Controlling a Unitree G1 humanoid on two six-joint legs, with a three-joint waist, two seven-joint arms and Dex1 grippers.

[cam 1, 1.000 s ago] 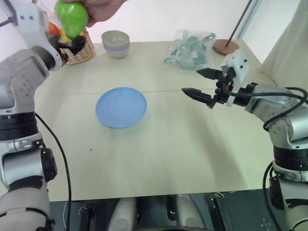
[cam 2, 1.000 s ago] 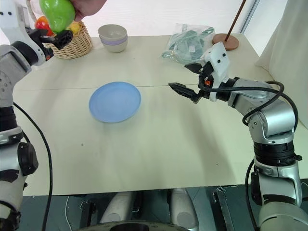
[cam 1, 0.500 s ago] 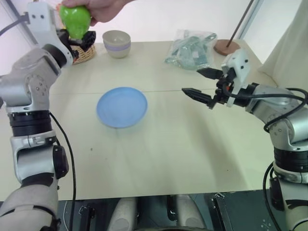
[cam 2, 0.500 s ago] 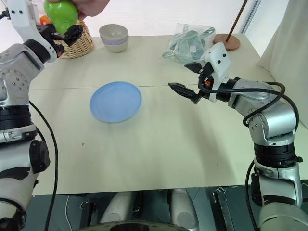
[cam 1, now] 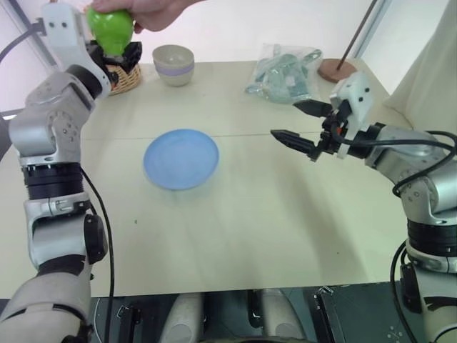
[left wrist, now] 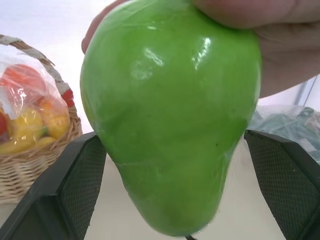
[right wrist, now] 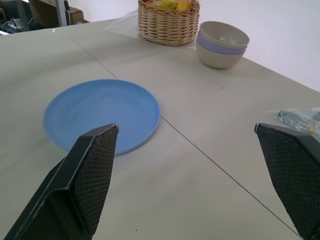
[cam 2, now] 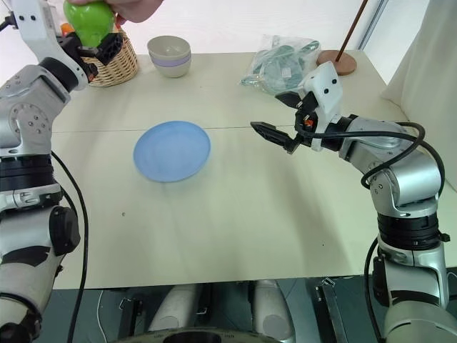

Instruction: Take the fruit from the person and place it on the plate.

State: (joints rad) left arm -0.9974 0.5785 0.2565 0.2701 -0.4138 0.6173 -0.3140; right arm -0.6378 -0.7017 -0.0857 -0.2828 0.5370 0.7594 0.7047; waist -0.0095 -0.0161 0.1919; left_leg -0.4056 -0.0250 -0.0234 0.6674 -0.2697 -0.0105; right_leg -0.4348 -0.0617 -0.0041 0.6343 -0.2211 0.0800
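Observation:
A person's hand [cam 1: 153,11] holds the glossy green fruit [left wrist: 170,115] from above, over the table's far left corner. My left gripper [cam 2: 89,46] is open, its two black fingers [left wrist: 75,185] standing on either side of the fruit's lower half. The hand still grips the fruit. The light-blue plate [cam 1: 181,158] lies flat and bare at the table's middle left. My right gripper [cam 1: 283,119] hangs open and empty above the table, to the right of the plate and pointing toward it.
A wicker basket [cam 2: 114,66] of plastic-wrapped fruits stands just behind the left gripper. A beige bowl with a lavender band [cam 1: 172,64] sits beside it. A clear plastic bag [cam 1: 282,68] and a round brown stand base [cam 1: 334,69] are at the back right.
My left arm has swung in toward the fruit, so its fingers now stand on both sides of it. The hand and fruit barely moved. The right arm has stayed still.

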